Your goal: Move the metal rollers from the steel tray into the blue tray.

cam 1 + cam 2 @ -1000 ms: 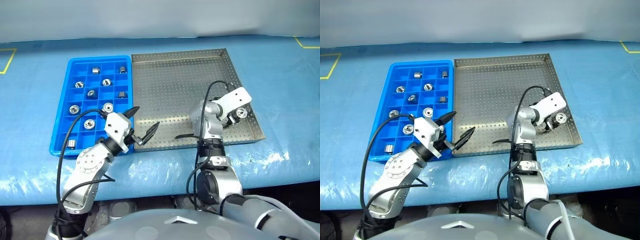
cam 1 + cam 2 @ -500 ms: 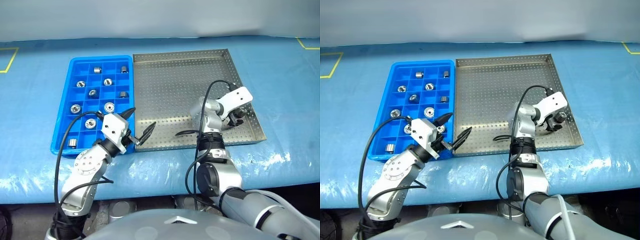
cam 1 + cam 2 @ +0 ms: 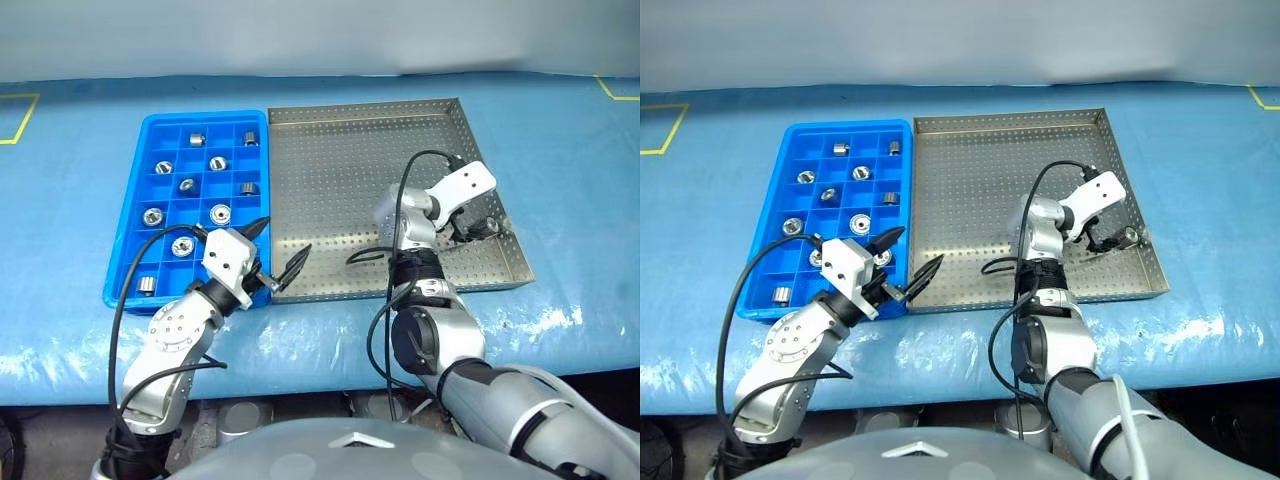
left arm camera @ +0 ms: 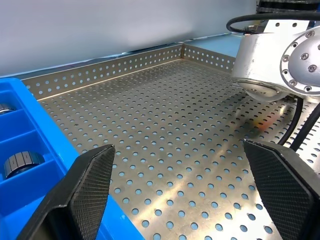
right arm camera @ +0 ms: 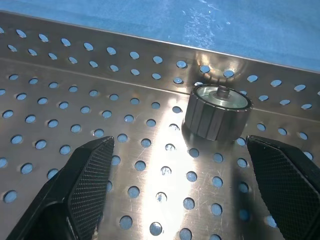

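So the right hand [image 5: 187, 190] is lining up on what looks like the last metal roller [image 5: 216, 111] in the steel tray [image 3: 340, 180] — it stands upright on the perforated floor, right up against the tray's far-right rim, with the hand's two fingers spread wide and nothing between them yet. I'd call this the approach step of the final pick. Next move needs the fingers to push in around the roller and clench, and that rim just behind it is the awkward bit — little room there, so one finger could bump the wall or nudge the roller along it.

The left hand [image 3: 278, 246] hovers released over the near seam where the blue tray [image 3: 128, 258] meets the steel one, holding nothing. The blue tray already has rollers in a good many compartments, with several still free. Both trays sit side by side on the blue-covered bench [image 3: 580, 150], and the right arm's black cable loops over the steel tray — might snag on the way across.
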You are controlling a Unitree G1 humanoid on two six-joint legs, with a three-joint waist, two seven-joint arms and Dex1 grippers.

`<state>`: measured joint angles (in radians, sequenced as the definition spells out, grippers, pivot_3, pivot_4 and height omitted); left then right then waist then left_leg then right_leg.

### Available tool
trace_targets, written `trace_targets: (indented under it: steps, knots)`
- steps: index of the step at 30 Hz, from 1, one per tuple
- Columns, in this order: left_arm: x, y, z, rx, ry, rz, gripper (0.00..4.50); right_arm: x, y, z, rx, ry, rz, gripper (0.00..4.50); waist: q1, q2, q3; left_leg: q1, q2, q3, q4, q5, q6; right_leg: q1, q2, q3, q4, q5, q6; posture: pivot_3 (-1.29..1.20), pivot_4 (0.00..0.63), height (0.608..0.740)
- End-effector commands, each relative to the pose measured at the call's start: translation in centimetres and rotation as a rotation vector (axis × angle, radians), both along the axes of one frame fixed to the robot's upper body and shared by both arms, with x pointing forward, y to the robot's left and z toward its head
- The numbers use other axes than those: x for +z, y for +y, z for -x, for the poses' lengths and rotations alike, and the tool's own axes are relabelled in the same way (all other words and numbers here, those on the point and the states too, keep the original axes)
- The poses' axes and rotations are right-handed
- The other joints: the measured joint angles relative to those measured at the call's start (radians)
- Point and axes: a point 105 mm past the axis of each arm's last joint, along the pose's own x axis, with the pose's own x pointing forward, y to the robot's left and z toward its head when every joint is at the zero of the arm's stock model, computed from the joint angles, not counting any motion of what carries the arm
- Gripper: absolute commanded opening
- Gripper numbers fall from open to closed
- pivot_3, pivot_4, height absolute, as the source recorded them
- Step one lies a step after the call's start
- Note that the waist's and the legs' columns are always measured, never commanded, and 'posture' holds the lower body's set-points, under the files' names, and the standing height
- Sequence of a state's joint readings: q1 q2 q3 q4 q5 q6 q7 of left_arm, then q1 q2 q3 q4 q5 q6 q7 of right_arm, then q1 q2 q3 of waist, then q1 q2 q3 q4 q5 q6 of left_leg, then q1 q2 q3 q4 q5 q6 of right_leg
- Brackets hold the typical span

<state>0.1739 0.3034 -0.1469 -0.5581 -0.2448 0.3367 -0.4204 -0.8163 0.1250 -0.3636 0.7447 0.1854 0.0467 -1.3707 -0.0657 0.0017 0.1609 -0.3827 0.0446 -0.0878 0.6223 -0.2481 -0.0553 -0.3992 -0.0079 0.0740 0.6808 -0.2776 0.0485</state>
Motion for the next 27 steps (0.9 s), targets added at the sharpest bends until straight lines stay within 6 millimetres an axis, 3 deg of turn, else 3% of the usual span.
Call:
trace_targets:
  steps: [1,27]
  knots:
    - [1.5,-0.2,0.3,-0.001,-0.064,0.013,4.5,1.5,0.8,-0.3,-0.031,-0.014,0.004,4.46,0.001,0.0,0.0,0.0,0.0,0.0,0.0,0.0,0.0,0.0,0.0,0.0,0.0,0.0,0.0,0.07,0.15,0.74]
    - [1.2,-0.6,0.7,-0.035,-0.034,0.033,4.5,3.2,-0.1,-0.1,-0.132,0.0,0.016,4.46,-0.003,0.0,0.0,0.0,0.0,0.0,0.0,0.0,0.0,0.0,0.0,0.0,0.0,0.0,0.0,0.03,0.15,0.74]
